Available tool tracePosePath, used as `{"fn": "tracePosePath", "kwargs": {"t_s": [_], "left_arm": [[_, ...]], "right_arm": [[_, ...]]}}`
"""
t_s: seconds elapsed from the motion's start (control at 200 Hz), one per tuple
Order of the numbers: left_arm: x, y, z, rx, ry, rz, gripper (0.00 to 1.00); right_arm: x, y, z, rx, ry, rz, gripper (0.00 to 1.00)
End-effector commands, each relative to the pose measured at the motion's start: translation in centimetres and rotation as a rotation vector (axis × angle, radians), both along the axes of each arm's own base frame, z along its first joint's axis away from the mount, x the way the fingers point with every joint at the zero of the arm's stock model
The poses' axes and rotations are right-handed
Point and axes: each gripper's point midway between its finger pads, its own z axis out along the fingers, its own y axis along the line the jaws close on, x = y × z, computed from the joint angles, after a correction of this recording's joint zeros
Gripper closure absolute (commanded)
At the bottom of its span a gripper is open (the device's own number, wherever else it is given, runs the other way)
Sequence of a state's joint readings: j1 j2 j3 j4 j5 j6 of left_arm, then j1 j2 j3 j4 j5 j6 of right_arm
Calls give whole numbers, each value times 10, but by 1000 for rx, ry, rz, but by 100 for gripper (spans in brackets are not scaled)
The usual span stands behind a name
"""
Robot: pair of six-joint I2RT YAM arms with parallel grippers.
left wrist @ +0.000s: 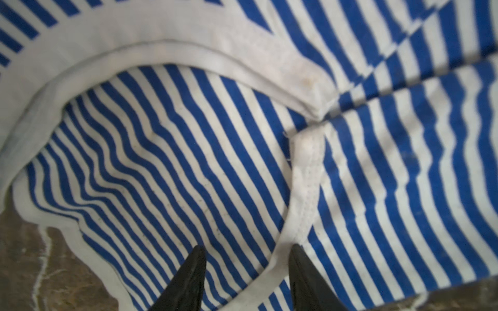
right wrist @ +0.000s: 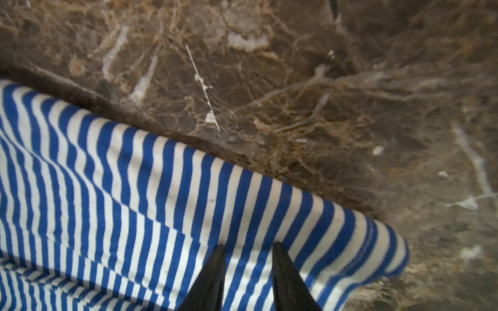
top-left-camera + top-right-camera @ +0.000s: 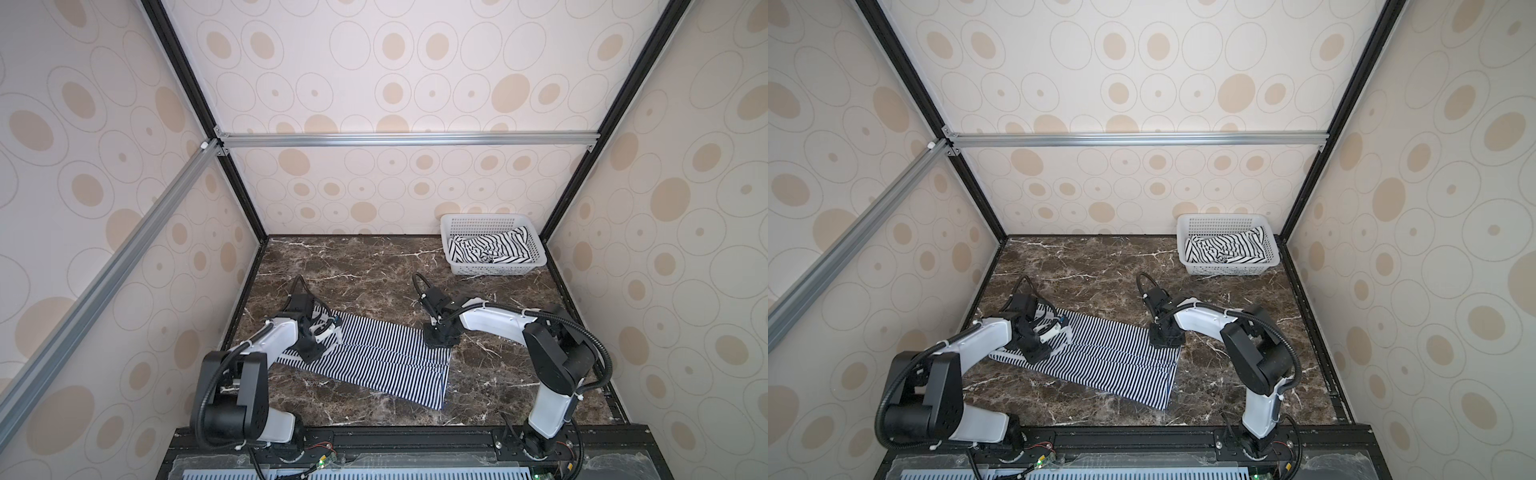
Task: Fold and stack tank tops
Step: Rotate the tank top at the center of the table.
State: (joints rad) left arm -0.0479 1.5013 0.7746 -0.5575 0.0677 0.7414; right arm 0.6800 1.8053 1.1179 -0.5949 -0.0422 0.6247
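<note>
Narrow-striped tank top [image 3: 386, 359]: lies flat on the brown, white-veined marble table [image 3: 357, 266] as a long rectangle with lengthwise fold lines, slantwise between the two arms. The knit is soft and slightly rippled. A white stitched binding [image 1: 305, 188] curves round the neck opening.

Left gripper [image 1: 246, 249]: black tapered fingers parted, tips on the cloth at the strap end.

Right gripper [image 2: 249, 246]: fingers parted, tips on the cloth at the hem corner.

Wide-striped tank top [image 3: 490, 247]: crumpled inside the white perforated plastic basket [image 3: 478, 224], far right corner.
</note>
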Motion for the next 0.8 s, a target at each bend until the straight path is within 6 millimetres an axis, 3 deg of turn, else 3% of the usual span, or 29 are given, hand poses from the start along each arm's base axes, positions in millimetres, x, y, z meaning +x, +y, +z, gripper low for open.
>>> {"fn": "tracePosePath", "kwargs": {"t_s": [0.0, 0.245, 0.39, 0.565, 0.795], "left_arm": [[29, 11, -19, 77, 16, -2, 51], [118, -5, -34, 64, 52, -16, 56], [161, -33, -39, 61, 51, -60, 56], [200, -78, -44, 76, 18, -131, 56], [226, -138, -48, 96, -25, -223, 56]], "right_arm": [[-24, -24, -11, -85, 48, -36, 68], [-47, -20, -1, -95, 34, -31, 68], [-61, -17, -4, -107, 42, -33, 67], [-80, -12, -7, -136, 57, -18, 67], [-105, -1, 0, -148, 48, -7, 67]]}}
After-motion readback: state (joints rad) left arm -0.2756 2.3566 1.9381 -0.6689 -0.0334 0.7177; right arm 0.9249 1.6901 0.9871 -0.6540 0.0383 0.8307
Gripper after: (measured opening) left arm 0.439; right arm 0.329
